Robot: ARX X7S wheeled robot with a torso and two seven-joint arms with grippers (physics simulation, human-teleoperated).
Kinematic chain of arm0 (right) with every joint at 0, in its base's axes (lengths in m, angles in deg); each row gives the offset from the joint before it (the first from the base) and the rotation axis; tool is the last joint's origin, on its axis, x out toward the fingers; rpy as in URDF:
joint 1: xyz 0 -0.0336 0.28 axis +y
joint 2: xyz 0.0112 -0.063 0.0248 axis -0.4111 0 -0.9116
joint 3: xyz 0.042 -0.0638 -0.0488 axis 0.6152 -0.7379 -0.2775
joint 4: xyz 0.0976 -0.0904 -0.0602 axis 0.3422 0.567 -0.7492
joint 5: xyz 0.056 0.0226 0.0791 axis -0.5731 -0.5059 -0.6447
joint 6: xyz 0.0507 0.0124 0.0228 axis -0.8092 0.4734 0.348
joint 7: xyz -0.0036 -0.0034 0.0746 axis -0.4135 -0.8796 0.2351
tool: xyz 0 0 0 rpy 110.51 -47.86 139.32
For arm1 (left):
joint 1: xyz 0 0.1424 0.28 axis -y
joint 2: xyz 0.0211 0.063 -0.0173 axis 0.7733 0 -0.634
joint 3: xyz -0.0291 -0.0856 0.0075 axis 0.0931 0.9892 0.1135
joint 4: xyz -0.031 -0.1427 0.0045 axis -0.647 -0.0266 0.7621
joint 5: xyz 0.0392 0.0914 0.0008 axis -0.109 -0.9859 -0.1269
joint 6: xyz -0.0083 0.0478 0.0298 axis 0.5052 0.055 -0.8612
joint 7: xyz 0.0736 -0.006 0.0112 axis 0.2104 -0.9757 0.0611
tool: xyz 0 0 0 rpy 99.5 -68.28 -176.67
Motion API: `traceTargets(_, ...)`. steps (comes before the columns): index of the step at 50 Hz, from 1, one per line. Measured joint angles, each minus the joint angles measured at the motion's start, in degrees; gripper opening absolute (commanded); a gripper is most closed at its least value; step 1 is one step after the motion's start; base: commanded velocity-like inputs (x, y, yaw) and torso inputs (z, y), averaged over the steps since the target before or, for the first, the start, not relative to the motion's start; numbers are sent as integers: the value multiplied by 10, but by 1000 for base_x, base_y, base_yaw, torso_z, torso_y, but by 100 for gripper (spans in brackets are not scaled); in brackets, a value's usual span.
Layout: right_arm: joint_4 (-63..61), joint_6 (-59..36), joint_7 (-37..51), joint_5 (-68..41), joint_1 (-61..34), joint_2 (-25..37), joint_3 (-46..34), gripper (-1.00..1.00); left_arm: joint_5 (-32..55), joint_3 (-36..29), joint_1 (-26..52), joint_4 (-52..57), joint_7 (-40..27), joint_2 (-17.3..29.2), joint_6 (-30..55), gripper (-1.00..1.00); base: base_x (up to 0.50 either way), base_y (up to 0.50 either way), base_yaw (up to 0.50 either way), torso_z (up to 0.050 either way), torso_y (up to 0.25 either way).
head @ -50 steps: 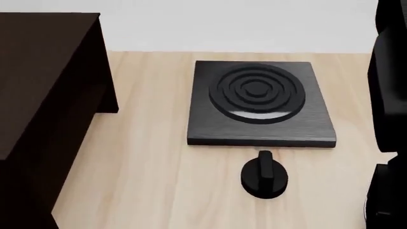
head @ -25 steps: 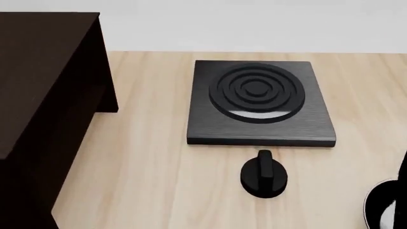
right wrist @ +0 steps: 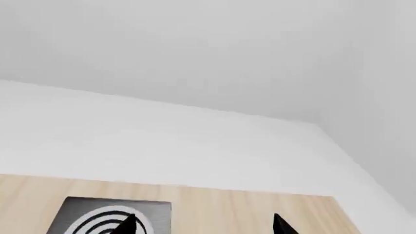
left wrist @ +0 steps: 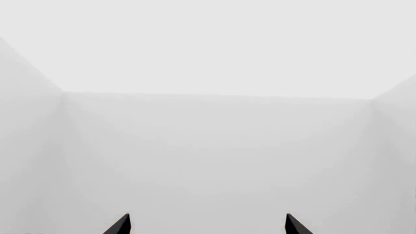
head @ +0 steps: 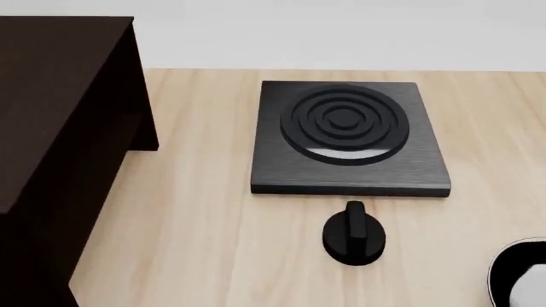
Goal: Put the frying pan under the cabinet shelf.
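Two dark fingertips of the left gripper (left wrist: 206, 225) show at the edge of the left wrist view, set well apart with nothing between them: the jaws stand open. Beyond them lies only pale wall and ceiling; no task item appears in that view.

The right gripper (right wrist: 203, 224) likewise shows two dark fingertips, spread apart and holding nothing. Beyond them the right wrist view shows a strip of the wooden table (right wrist: 260, 209) and part of the stove plate (right wrist: 117, 217) with its concentric rings, in front of a pale wall.

In the head view neither gripper nor arm appears. The frying pan (head: 518, 275) is cut off by the frame at the lower right corner: only an arc of its silver rim, black glossy wall and pale inner base is visible. It rests on the table (head: 204, 211), well apart from both sets of jaws, neither of which touches it. Its handle is out of view.

The stove plate (head: 350, 137) lies flat near the centre of the table, with a black knob (head: 354, 235) just in front of it, between the plate and the near edge. The pan sits to the right of the knob, apart from it.

The cabinet shelf (head: 60, 128) occupies the left side of the table, dark brown with a flat top board. It is on the opposite side of the table from the pan.
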Motion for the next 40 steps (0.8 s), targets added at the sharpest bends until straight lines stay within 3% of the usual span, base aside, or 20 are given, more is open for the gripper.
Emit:
traceTargets(9, 148, -46, -66, 17, -71, -18, -53, 100, 4, 4, -3, 0, -2, 0, -3, 100, 0, 0, 0, 0, 0)
traceTargets(17, 124, -119, -75, -36, -63, 13, -110, 100, 7, 9, -7, 1, -4, 1, -6, 100, 0, 0, 0, 0, 0)
traceTargets(22, 76, -144, 86, -228, -54, 80, -185, 100, 9, 11, -8, -1, -5, 1, -8, 100, 0, 0, -1, 0, 0)
traceTargets(32, -37, -150, 453, -745, 12, 209, -245, 100, 12, 16, -12, -2, -7, 1, -14, 100, 0, 0, 0, 0, 0)
traceTargets(40, -150, -111, 645, -1031, 85, 299, -263, 100, 12, 17, -20, -5, -6, 2, -25, 100, 0, 0, 0, 0, 0)
